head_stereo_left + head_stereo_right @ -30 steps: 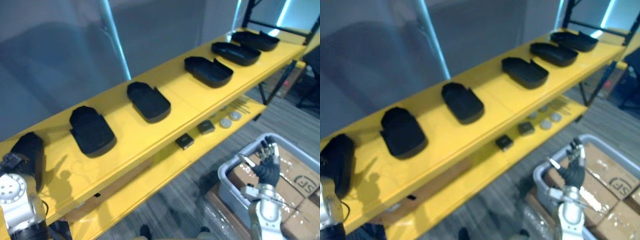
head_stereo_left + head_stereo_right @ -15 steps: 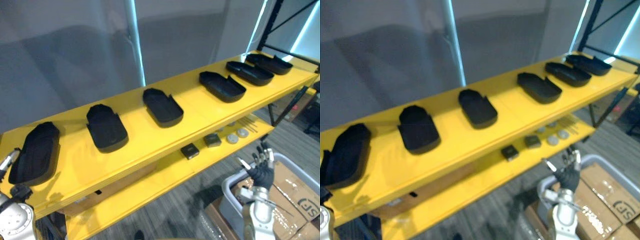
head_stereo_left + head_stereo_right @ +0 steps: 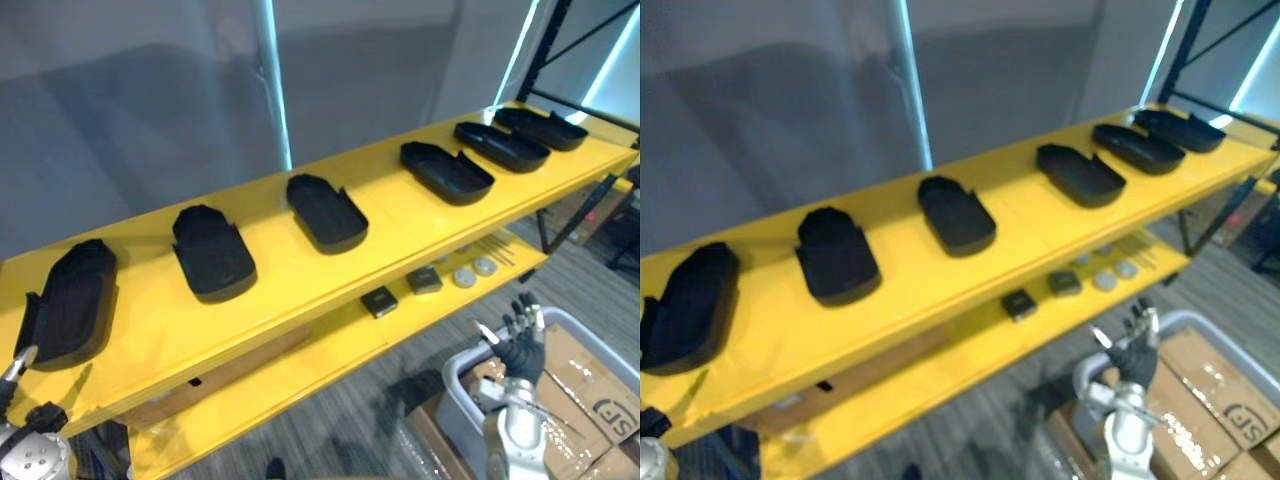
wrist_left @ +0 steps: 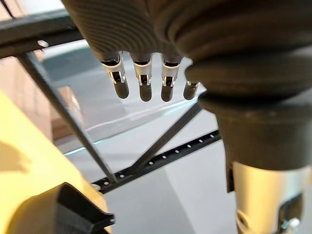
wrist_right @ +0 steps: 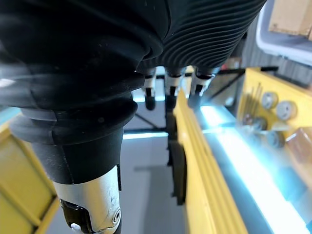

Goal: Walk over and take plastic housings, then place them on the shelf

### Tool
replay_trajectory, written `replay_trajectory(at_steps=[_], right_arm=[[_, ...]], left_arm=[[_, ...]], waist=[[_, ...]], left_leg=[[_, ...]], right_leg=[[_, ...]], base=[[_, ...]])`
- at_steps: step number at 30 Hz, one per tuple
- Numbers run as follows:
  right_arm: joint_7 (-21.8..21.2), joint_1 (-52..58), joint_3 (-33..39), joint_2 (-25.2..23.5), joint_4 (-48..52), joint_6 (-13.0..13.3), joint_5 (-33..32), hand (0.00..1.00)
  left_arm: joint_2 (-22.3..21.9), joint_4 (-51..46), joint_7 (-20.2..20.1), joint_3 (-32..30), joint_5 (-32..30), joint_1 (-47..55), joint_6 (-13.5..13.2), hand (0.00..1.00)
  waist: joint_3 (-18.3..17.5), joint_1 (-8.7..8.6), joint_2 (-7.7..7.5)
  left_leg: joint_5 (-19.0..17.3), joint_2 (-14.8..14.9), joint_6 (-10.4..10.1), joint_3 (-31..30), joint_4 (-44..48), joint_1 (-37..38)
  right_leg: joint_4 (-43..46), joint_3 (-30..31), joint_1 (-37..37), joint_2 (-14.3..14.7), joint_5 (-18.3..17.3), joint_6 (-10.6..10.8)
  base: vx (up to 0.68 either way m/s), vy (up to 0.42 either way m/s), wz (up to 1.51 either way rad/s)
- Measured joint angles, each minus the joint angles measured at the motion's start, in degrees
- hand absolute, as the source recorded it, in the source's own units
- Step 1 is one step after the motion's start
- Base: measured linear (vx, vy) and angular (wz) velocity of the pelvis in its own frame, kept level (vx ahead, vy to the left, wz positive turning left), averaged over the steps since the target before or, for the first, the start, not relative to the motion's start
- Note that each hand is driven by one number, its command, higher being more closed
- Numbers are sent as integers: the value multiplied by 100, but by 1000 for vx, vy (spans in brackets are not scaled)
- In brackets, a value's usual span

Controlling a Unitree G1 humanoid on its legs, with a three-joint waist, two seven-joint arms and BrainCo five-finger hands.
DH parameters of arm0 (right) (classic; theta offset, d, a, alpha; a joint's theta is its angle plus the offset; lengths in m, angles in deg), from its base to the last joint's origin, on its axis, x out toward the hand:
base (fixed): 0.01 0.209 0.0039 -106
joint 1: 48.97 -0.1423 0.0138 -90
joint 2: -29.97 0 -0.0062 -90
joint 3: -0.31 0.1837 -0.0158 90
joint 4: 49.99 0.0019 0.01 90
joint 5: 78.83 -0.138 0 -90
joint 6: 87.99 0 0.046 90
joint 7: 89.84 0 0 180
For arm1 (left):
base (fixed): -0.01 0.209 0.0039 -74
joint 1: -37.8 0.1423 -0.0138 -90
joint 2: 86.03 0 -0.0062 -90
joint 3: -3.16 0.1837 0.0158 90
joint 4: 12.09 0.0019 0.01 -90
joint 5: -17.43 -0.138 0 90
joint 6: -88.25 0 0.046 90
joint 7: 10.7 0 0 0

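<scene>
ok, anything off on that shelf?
The leftmost housing looks skewed: it leans the opposite way to the other housings and sits near the top shelf's left end. Nothing spilled or visibly damaged.

You've got dark ribbed covers over both wrists. Your left hand (image 4: 146, 29) and right hand (image 3: 520, 345) show silver fingers, dark tips, silver thumbs.

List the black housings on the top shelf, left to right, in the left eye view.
Leftmost housing → second housing → third housing → fourth housing → fifth housing → sixth housing.
</scene>
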Motion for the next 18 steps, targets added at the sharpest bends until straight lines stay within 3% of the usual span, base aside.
replay_trajectory(at_steps=[3,7,14,18], right_arm=[[2,39,-107,1,0,0,0,0],[-19,46,-130,3,0,0,-2,0],[-149,38,-232,181,-214,-9,-5,0],[-155,47,-231,220,-216,-11,-2,0]], left_arm=[[-171,80,271,-162,2,47,31,0],[-171,404,315,-199,223,41,100,0],[-138,1147,-199,-194,680,8,185,0],[96,1375,-475,-188,858,-5,139,0]], waist=[[-4,1,-11],[-5,-2,-13],[-12,-2,-27],[-8,-9,-21]], left_leg=[[-3,35,-4,32,0,2],[-6,44,-6,41,0,2],[-19,48,-12,90,1,0],[-34,69,-25,178,1,0]], right_leg=[[-29,19,-2,31,15,-20],[-41,21,-2,38,18,-21],[-42,90,-44,41,18,-20],[-42,159,-94,44,31,-26]], base=[[2,-9,-4],[0,-3,-1],[0,0,-3],[5,-1,-10]])
